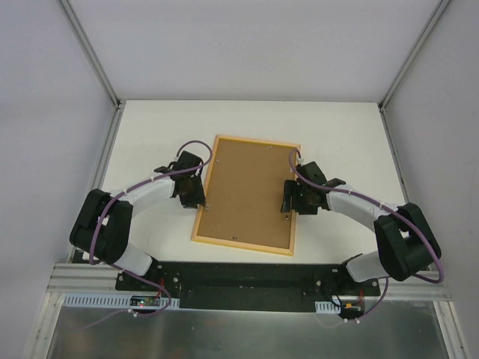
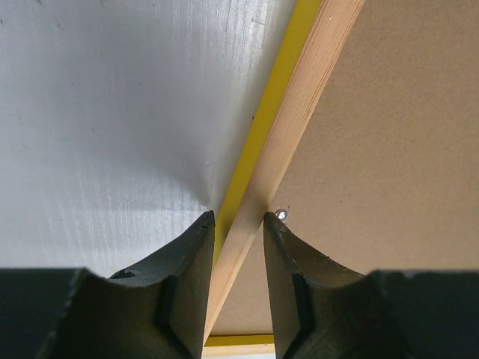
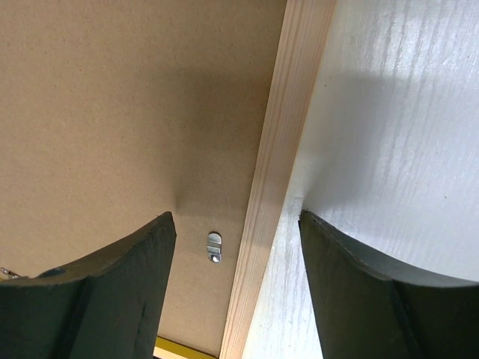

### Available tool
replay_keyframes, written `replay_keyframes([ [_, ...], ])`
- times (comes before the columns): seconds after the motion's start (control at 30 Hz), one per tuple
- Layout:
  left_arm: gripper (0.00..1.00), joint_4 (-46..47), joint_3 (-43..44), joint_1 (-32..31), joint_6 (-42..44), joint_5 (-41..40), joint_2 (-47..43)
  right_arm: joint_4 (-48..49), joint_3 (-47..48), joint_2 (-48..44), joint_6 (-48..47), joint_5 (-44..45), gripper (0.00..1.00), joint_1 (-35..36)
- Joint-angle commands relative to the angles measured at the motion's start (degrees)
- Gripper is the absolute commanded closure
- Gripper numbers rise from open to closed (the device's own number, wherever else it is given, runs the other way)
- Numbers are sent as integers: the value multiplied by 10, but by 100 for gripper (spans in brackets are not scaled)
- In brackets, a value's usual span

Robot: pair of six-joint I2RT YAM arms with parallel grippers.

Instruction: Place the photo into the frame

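**Top external.** Frame (image 1: 258, 141): lies flat on the white table (image 1: 150, 134), back side up, with a pale wood rim around the brown backing board (image 1: 251, 191). Its long axis runs from the arms' side toward the far wall, the far end leaning slightly right. Left gripper (image 1: 196, 200): at the frame's left long rail, near end. Right gripper (image 1: 288, 203): at the right long rail, roughly opposite.

**Left wrist.** Left gripper (image 2: 239, 221): fingers astride the wood rail of the frame (image 2: 299, 112), closed on it. A strip of the yellow front edge shows between the outer finger and the rail. A small metal tab (image 2: 281, 214) sits on the backing board just beside the inner fingertip.

**Right wrist.** Right gripper (image 3: 236, 217): released, fingers wide apart. One is over the backing board (image 3: 112, 90), the other over the table (image 3: 397, 112), with the frame rail (image 3: 288, 112) between them. A metal turn clip (image 3: 215, 247) lies on the board beside the rail.
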Motion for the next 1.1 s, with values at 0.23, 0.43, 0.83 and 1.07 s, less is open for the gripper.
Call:
replay_keyframes([
  [0.23, 71, 22, -17, -6, -10, -8, -30, -30, 16, 18, 3, 50, 38, 26],
  [0.43, 71, 22, -16, -6, -6, -7, -32, -36, 12, 12, 6, 56, 38, 38],
  [0.83, 72, 22, -15, -6, -8, -9, -25, -47, -15, -23, 16, 73, 38, 61],
  [1.07, 72, 22, -13, -7, -10, -9, -20, -45, -19, -17, 19, 81, 48, 64],
])
